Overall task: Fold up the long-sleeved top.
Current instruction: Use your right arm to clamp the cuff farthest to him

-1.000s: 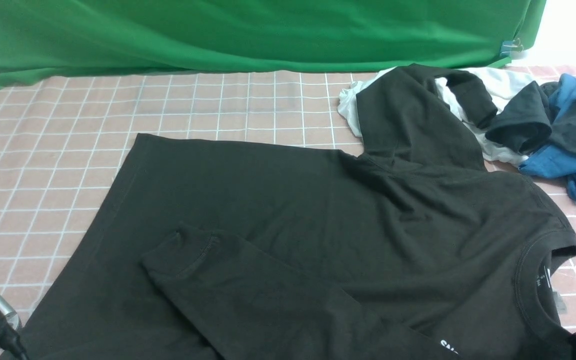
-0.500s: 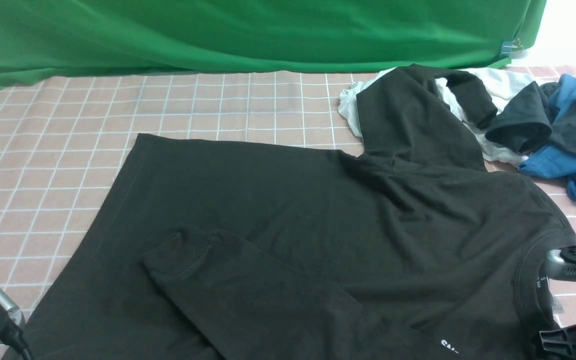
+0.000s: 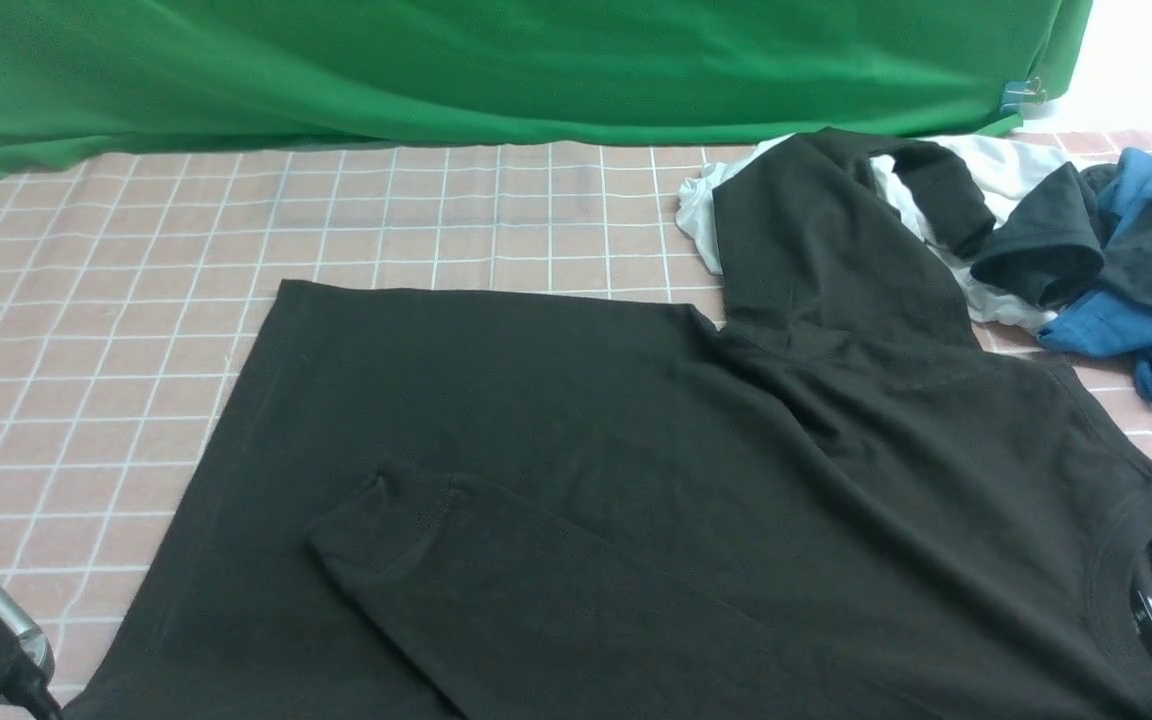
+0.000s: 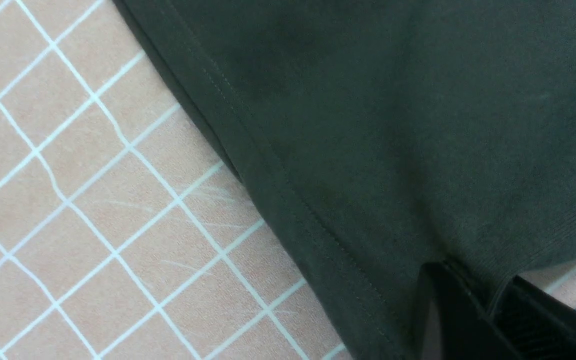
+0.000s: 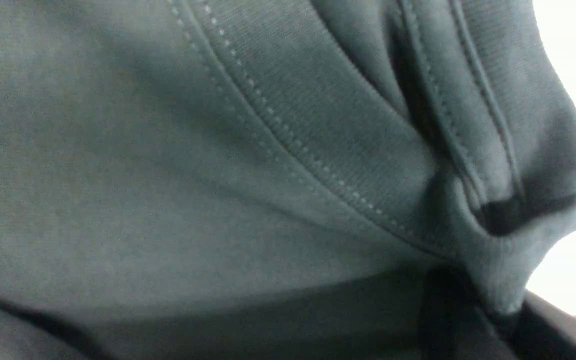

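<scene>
Collar of the long-sleeved top now farther right, right jaws tight on it, left jaws tight on hem.

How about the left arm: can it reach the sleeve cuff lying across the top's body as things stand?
Probably not yet. Nothing covers the cuff, which lies bare on the long-sleeved top, but the left gripper is shut on the hem and must let go first.

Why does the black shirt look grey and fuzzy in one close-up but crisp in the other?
Right wrist view: the long-sleeved top sits so near the lens that it blurs and washes out grey, against a blown-out white corner. Left wrist view: its hem and the checked tablecloth are sharp. Front view: evenly lit.
</scene>
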You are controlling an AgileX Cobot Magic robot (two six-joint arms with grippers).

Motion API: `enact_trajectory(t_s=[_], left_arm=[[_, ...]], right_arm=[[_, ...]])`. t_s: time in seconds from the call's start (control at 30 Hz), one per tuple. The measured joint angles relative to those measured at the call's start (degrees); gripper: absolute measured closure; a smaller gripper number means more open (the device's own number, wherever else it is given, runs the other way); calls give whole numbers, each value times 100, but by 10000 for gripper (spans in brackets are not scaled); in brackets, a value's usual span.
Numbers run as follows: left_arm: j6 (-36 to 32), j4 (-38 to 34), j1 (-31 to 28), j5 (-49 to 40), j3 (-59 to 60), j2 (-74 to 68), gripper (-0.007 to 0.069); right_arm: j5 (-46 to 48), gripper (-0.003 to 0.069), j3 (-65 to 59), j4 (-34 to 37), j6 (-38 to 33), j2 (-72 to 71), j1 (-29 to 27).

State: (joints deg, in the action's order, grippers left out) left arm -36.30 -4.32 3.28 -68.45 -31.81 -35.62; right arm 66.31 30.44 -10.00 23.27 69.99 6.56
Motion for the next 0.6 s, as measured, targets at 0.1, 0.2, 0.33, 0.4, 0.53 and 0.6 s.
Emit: enact_trajectory(t_s=[0.1,0.2,0.33,0.4,0.53,0.6], left_arm=[[0,0,0,-49,0,0,587],[0,0,0,-62,0,0,587],[0,0,0,-43,0,0,587],[0,6,0,-26,0,0,587],[0,61,0,90,0,0,587],[0,65,0,175,0,0,587]], right_arm=[[131,408,0,-29,-10,-12,0],[222,251,7,-63,-131,-12,0],[347,120,295,-63,-348,-12,0],[354,123,485,-63,-357,-12,0],[-528,254,1368,90,-473,-23,0],[-1262,355,1689,458,-798,-9,0]])
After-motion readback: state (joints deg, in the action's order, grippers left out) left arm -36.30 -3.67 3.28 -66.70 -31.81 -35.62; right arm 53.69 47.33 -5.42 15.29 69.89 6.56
